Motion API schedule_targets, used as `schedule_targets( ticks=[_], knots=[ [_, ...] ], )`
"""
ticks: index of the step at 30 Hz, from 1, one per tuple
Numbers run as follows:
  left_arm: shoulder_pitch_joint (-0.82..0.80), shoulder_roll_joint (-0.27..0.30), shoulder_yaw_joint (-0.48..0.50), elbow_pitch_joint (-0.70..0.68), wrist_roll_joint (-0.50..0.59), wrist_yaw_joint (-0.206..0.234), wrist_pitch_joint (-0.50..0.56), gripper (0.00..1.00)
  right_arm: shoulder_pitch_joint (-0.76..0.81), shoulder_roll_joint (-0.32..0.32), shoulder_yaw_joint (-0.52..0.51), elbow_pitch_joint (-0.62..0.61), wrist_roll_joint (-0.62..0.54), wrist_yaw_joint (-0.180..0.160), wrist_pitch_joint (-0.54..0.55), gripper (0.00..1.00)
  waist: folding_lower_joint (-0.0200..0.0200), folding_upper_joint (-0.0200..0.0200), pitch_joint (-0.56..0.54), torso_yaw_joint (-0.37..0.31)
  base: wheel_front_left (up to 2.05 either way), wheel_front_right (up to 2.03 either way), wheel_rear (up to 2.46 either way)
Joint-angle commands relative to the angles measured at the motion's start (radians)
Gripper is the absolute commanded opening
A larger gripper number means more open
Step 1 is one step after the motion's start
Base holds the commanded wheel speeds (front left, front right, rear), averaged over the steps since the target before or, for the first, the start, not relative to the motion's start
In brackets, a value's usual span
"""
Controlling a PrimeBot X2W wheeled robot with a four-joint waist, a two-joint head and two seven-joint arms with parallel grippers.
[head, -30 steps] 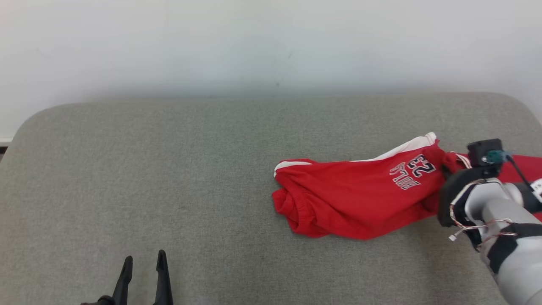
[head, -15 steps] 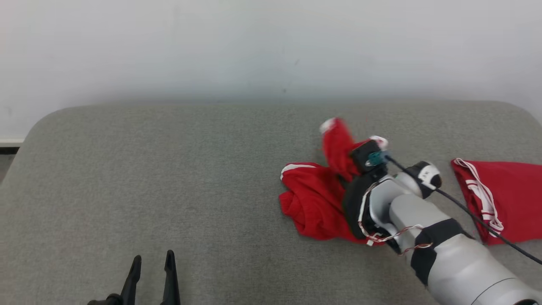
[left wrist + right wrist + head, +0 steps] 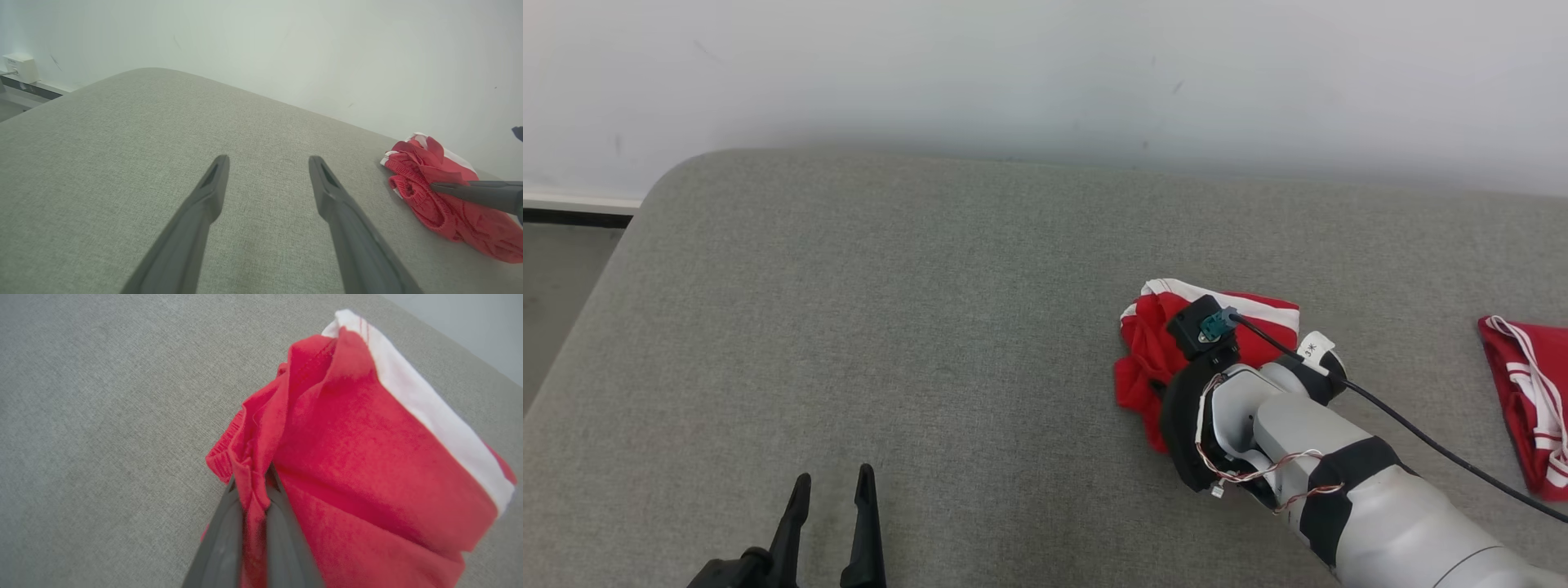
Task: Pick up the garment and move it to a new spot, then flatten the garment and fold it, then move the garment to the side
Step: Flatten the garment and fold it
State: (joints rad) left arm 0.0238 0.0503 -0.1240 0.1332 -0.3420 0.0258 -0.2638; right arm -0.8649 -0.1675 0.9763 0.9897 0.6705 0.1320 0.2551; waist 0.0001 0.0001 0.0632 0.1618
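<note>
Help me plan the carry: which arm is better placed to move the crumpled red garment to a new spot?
Right. The right gripper is shut on a bunched fold of the red garment, while the left gripper hangs open over bare grey cushion, well apart from the cloth.

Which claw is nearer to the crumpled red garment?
Right. The right claw is shut on a fold of the crumpled red garment; the left claw stands open, apart, to its left.

The garment, red with a white stripe along one edge, is bunched into a crumpled heap on the grey pad, right of its middle.
</note>
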Motion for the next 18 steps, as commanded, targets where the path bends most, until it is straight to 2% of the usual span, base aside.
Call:
schedule_targets(
  ticks=[1, 2, 3, 9, 14, 18],
  knots=[
    [-0.009, 0.0, -0.001, 0.0, 0.002, -0.001, 0.0, 1.0, 0.006, 0.004, 0.002, -0.004, 0.008, -0.003, -0.004, 0.01, -0.0001, -0.0001, 0.009, 0.01, 0.0, 0.0, 0.0],
    [-0.009, 0.0, -0.001, -0.001, 0.001, 0.001, 0.0, 1.0, 0.006, 0.009, 0.002, -0.01, 0.019, -0.003, -0.011, 0.68, -0.0001, -0.0001, 0.01, 0.01, 0.0, 0.0, 0.0],
    [-0.008, 0.0, 0.0, -0.002, 0.001, 0.002, 0.0, 1.0, 0.006, 0.013, -0.002, -0.017, 0.032, -0.003, -0.017, 1.0, -0.0001, -0.0001, 0.011, 0.01, 0.0, 0.0, 0.0],
    [0.003, 0.0, 0.003, 0.001, 0.003, 0.008, 0.0, 1.0, 0.012, -0.006, -0.03, -0.085, 0.122, -0.003, -0.067, 1.0, -0.0001, -0.0001, -0.01, -0.003, 0.0, 0.0, 0.0],
    [0.019, 0.0, 0.01, 0.005, 0.011, 0.003, 0.0, 1.0, 0.005, -0.083, -0.068, -0.134, 0.138, -0.003, -0.145, 1.0, -0.0001, -0.0001, -0.042, -0.02, 0.0, 0.0, 0.0],
    [0.024, 0.001, 0.008, 0.004, 0.017, -0.001, 0.0, 1.0, 0.034, -0.135, -0.124, -0.09, 0.114, -0.003, -0.218, 1.0, -0.0001, -0.0001, -0.056, -0.025, 0.0, 0.0, 0.0]
  ],
)
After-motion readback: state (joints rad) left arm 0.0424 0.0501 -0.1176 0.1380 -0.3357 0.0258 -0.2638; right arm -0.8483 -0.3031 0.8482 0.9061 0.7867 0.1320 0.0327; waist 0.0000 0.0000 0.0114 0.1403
